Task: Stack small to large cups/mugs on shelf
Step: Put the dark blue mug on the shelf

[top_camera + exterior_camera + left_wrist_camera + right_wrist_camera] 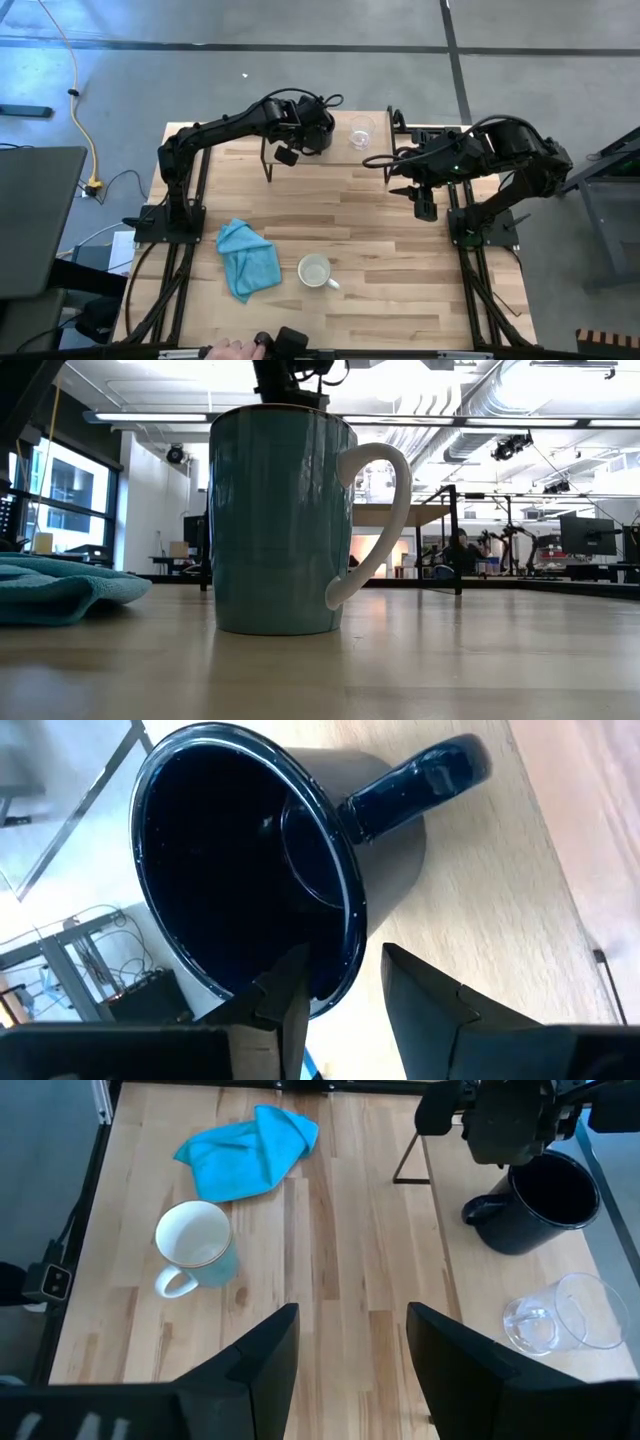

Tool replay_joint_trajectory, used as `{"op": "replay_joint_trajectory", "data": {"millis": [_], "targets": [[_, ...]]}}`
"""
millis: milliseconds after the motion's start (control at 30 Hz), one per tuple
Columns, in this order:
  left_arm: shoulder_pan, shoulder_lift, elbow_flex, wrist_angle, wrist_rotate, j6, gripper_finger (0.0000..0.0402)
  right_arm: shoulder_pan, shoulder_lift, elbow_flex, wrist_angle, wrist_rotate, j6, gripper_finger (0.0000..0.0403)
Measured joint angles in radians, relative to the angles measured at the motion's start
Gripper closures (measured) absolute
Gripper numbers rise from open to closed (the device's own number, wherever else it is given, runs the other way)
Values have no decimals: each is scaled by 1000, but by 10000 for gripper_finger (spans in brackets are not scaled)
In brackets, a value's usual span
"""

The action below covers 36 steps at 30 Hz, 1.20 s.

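Left claw [345,990] astride glossy black mug [250,860] rim

Grey floor [250,40], bright ceiling lights [150,417]

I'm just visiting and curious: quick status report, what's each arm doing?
Left gripper jaws straddling the black mug rim on the shelf. Right gripper open, waiting over the table. Glass cup beside black mug; white-lined mug not yet shelved. Nothing in the way.
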Motion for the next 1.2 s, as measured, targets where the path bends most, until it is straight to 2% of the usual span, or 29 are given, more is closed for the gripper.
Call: {"op": "replay_joint_trajectory", "data": {"millis": [1200], "targets": [[-18, 0, 0, 16, 111, 70, 291, 0, 0, 0, 0, -2, -20, 224]]}}
